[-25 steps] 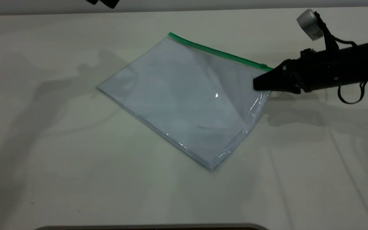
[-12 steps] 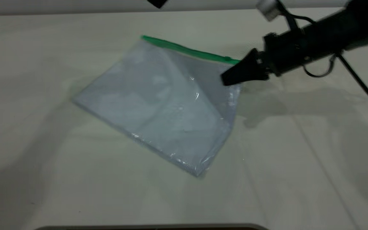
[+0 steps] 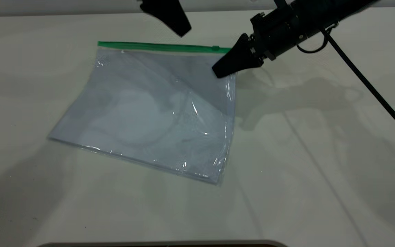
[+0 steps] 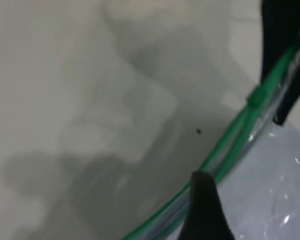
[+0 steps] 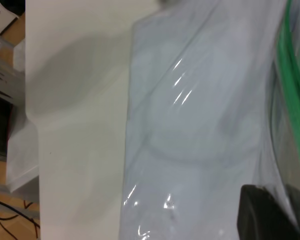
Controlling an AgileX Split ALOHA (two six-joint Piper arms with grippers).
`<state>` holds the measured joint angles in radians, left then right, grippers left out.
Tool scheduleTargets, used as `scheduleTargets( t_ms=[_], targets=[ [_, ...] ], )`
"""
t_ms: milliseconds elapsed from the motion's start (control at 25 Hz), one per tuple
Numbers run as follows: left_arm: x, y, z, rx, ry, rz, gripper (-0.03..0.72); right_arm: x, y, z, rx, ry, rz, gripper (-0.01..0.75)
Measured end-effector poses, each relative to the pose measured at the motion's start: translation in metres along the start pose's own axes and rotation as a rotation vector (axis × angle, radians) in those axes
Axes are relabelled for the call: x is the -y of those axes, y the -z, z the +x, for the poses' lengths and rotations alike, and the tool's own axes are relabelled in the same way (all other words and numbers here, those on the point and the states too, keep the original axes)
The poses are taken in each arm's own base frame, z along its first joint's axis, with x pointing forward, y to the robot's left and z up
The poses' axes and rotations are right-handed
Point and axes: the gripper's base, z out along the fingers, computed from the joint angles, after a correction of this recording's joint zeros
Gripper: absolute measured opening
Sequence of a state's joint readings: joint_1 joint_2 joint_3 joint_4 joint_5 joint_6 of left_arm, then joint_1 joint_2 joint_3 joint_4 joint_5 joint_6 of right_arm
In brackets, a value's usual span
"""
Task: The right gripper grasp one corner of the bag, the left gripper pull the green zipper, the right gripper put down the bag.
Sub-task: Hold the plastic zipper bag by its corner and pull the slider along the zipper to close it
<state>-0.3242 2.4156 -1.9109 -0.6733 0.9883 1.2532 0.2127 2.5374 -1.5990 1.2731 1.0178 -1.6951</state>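
this looks like a robotics lab or test bench rather than a home or shop. the work surface is a plain off-white counter (image 3: 321,171) with rounded corners, faint cable shadows running across it, and hard shadows of robot arms thrown on it by overhead lighting. a black robot arm with screws and a thick black cable (image 3: 369,85) reaches in over it from the far side. in the right wrist view the counter's edge (image 5: 32,150) drops off to a wood-toned floor (image 5: 15,40) with loose dark cables (image 5: 10,220) lying on it and pale metal frame legs (image 5: 2,75) beside it, the kind of bare rig stand seen in a lab.
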Motion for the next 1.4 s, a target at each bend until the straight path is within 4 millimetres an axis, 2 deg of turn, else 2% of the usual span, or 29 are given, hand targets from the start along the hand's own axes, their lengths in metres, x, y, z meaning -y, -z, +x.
scheduleTargets(
  t_ms=[160,560,920,1080,1400],
  targets=[
    [-0.001,-0.009,0.004,-0.012,-0.046,0.016,0.589,-0.002,-0.004,-0.003,-0.013,0.021,-0.007,0.033],
    [0.012,-0.032,-0.006,-0.032,-0.111,0.053,0.589,-0.015,-0.021,-0.01,-0.035,0.061,-0.036,0.033],
    [0.011,-0.034,-0.007,-0.03,-0.117,0.049,0.583,-0.017,-0.021,-0.013,-0.035,0.07,-0.038,0.033],
    [0.009,-0.04,-0.003,-0.037,-0.109,0.058,0.524,-0.018,-0.019,-0.016,-0.035,0.079,-0.037,0.033],
    [0.01,-0.043,-0.002,-0.039,-0.121,0.068,0.308,-0.018,-0.019,-0.016,-0.04,0.082,-0.029,0.033]
  ],
)
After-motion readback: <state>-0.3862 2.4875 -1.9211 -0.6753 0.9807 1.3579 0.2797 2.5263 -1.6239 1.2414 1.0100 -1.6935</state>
